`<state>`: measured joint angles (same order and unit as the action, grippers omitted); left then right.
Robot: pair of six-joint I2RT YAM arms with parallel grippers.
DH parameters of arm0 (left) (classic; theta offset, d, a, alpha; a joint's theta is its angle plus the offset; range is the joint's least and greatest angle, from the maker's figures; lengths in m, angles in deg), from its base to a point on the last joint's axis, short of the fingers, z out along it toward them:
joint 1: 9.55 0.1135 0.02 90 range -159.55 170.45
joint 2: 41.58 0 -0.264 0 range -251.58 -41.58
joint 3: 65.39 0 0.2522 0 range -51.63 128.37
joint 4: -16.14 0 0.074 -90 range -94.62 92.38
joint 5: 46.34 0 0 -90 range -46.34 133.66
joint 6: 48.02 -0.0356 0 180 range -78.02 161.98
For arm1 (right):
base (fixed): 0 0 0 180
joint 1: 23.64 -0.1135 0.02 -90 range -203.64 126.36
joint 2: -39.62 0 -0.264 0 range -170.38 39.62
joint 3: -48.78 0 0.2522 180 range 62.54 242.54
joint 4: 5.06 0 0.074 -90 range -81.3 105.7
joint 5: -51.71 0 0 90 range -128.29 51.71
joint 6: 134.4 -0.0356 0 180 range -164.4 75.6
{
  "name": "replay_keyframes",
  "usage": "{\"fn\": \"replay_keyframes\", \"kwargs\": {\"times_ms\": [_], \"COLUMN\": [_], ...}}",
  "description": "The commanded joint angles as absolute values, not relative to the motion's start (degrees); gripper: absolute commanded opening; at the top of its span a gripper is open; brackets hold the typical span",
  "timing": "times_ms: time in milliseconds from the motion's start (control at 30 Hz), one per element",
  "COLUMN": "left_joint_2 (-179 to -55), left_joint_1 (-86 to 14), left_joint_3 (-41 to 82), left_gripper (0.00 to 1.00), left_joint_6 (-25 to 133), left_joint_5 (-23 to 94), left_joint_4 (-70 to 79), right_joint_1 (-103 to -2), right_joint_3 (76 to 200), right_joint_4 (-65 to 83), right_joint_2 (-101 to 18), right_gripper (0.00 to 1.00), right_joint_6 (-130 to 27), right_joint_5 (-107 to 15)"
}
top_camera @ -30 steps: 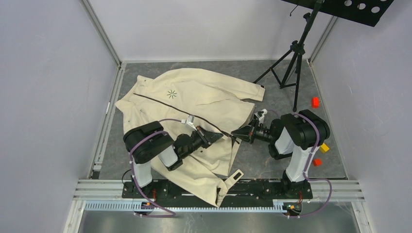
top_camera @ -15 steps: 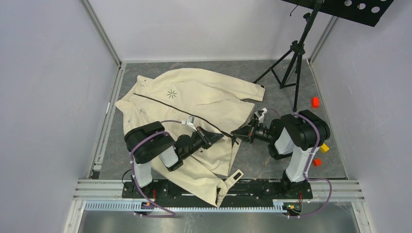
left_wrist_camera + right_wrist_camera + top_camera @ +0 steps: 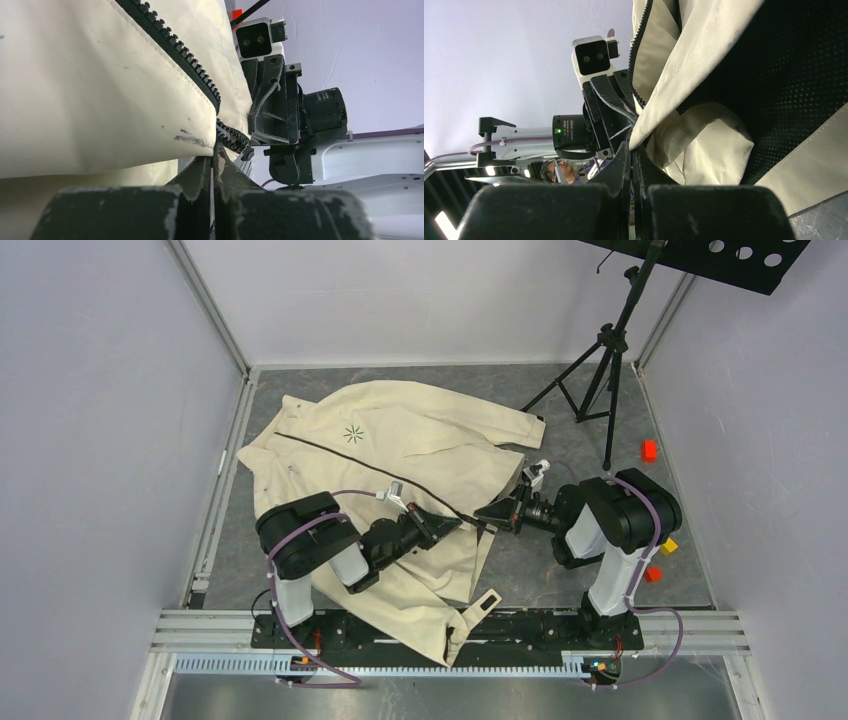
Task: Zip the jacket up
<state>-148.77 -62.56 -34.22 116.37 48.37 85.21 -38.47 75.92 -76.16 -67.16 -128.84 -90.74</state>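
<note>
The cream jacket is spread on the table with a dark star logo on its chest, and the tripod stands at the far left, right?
Not quite: the top external view shows the tripod at the far right. The jacket and its star logo are as you said.

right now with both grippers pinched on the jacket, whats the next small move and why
Probably ease the left gripper a little toward the right gripper while that one holds its end steady. Both are shut on the jacket tip to tip at the zipper's lower end, and the dark lining shows there, so the fronts look unjoined at that spot.
</note>
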Motion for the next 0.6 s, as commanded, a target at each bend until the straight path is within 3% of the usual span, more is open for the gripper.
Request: {"fn": "replay_keyframes", "kwargs": {"times_ms": [0,567], "left_joint_2": [-146.06,-140.06], "left_joint_1": [-63.73,-66.07], "left_joint_3": [-32.70,-33.29], "left_gripper": [0.02,0.02], "left_joint_6": [116.87,114.58], "left_joint_5": [50.30,52.67], "left_joint_4": [83.24,79.41], "right_joint_1": [-39.00,-39.02], "right_joint_3": [76.86,77.43], "right_joint_4": [-94.96,-80.31], "right_joint_2": [-65.51,-60.00], "right_gripper": [0.00,0.00], "right_joint_6": [-127.25,-117.28], "right_joint_5": [-90.52,-89.54]}}
